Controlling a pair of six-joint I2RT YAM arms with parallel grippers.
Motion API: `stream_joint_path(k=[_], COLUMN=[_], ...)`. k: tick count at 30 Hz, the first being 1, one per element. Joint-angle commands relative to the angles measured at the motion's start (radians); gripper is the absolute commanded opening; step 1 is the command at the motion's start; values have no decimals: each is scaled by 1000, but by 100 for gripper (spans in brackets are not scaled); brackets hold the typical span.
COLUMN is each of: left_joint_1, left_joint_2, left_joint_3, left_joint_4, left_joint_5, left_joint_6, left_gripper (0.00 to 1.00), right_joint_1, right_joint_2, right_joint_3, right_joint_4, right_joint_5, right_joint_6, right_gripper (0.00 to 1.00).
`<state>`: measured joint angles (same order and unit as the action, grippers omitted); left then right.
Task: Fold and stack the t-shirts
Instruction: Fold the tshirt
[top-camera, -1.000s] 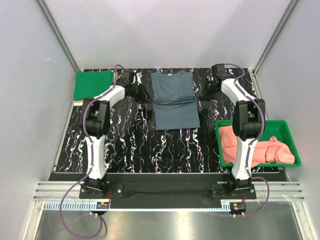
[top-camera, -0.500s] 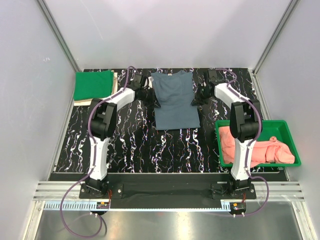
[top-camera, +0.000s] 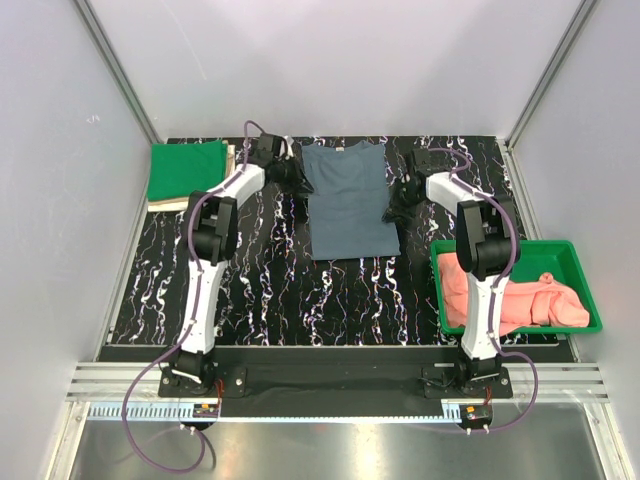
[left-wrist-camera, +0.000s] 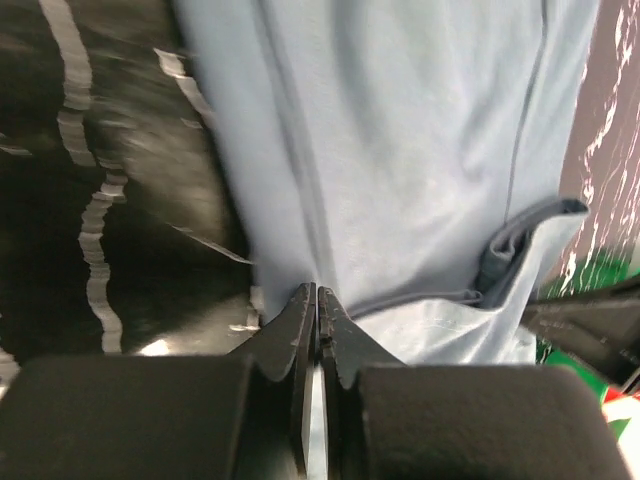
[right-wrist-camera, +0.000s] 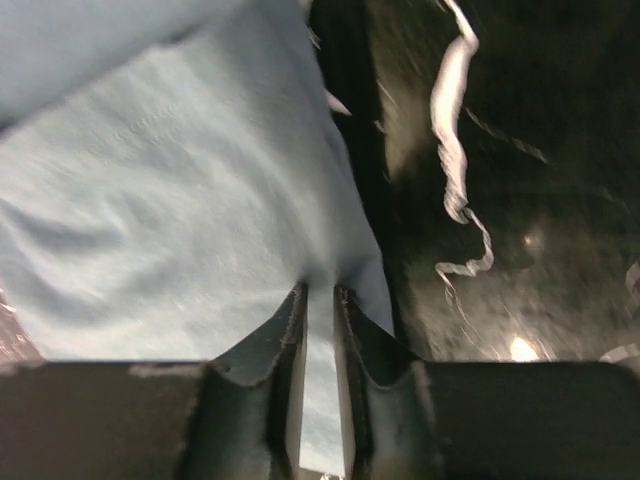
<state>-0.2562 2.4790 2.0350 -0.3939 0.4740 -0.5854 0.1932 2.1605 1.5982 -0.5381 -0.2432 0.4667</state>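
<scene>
A grey-blue t-shirt (top-camera: 348, 200) lies flat at the back middle of the table, its sides folded in to a narrow rectangle. My left gripper (top-camera: 297, 180) is at the shirt's left edge near the collar end. In the left wrist view it (left-wrist-camera: 317, 295) is shut on the shirt's (left-wrist-camera: 400, 150) edge. My right gripper (top-camera: 397, 206) is at the shirt's right edge, lower down. In the right wrist view it (right-wrist-camera: 320, 292) pinches a fold of the shirt (right-wrist-camera: 170, 200) between nearly closed jaws.
A folded green shirt (top-camera: 187, 170) lies at the back left on a pale one. A green tray (top-camera: 500, 246) at the right holds a crumpled pink shirt (top-camera: 510, 295). The table (top-camera: 260, 280) is black marble. Walls enclose three sides.
Both grippers have moved a little along the shirt's edges, the left one toward the back. The shirt's sides were already folded in and it looks no narrower.
</scene>
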Motion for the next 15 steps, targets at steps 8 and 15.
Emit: stream_joint_path(k=[8, 15], left_joint_1=[3, -77], left_joint_2=[-337, -571], left_joint_3=[-305, -634], left_joint_4=[7, 10], left_joint_5=[46, -3], left_joint_6=[87, 150], left_gripper=[28, 40], right_joint_1=[-8, -9], right_joint_2=[-208, -237], right_joint_3=[-67, -152], right_joint_4=[-160, -177], right_joint_5=[44, 13], right_joint_6=[-80, -118], right_gripper=[41, 47])
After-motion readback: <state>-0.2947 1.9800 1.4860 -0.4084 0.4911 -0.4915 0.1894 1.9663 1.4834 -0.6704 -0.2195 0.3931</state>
